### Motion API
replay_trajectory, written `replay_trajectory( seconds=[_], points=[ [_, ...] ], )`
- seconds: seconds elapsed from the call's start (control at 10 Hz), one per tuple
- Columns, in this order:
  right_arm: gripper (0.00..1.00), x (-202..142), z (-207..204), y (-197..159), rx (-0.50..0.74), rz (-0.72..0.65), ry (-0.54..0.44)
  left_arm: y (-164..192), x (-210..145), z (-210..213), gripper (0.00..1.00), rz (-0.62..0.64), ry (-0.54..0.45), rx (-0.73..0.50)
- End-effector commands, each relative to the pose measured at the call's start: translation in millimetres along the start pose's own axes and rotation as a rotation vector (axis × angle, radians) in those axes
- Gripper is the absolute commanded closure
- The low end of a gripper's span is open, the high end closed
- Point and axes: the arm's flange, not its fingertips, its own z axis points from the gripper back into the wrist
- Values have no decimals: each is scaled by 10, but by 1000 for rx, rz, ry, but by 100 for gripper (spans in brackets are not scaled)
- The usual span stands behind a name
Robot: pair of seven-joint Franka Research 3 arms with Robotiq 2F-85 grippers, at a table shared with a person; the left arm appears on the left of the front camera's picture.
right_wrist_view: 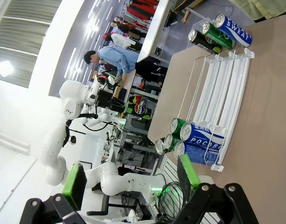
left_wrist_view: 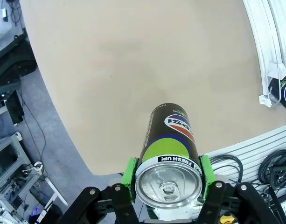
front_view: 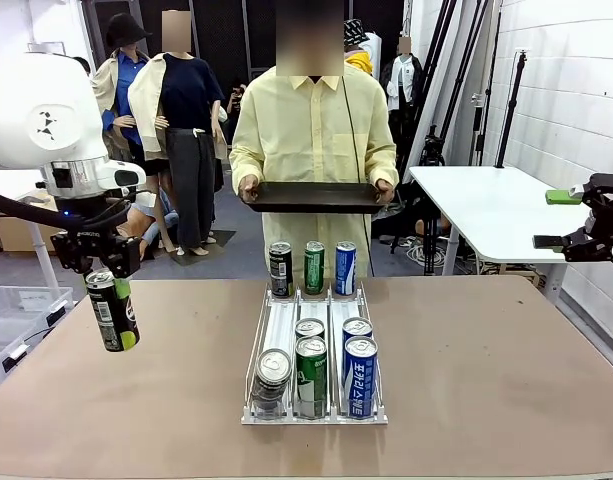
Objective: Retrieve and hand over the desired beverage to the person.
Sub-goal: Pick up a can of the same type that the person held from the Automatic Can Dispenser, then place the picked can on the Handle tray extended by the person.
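- Brown table (front_view: pixel 486 380) in the front view carries a wire rack (front_view: pixel 254 375) of cans; the person (front_view: pixel 311 130) stands at its far side holding a dark tray (front_view: pixel 316 196)
- Left gripper (front_view: pixel 117 320) pinches a black can (front_view: pixel 107 298), tilted, in the air near the table's left edge; carry it high past the rack's rows toward the tray
- Right gripper (front_view: pixel 554 219) is spread and well apart at the right; leave it parked
- Left wrist view: green pads (left_wrist_view: pixel 130 175) clamp both sides of the can near its top rim; the grip looks centred, so move smoothly and release only once the tray bears the can
- Right wrist view: nothing sits between the spread fingers (right_wrist_view: pixel 75 185)
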Motion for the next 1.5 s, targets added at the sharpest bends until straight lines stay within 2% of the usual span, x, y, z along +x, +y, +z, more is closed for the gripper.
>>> replay_trajectory(
  seconds=[0.0,1.4],
  points=[
    [0,1,0,8,11,-7,1,7,-8,41,100,3,-8,3],
    [0,1,0,8,11,-7,1,7,-8,41,100,3,-8,3]
  ],
)
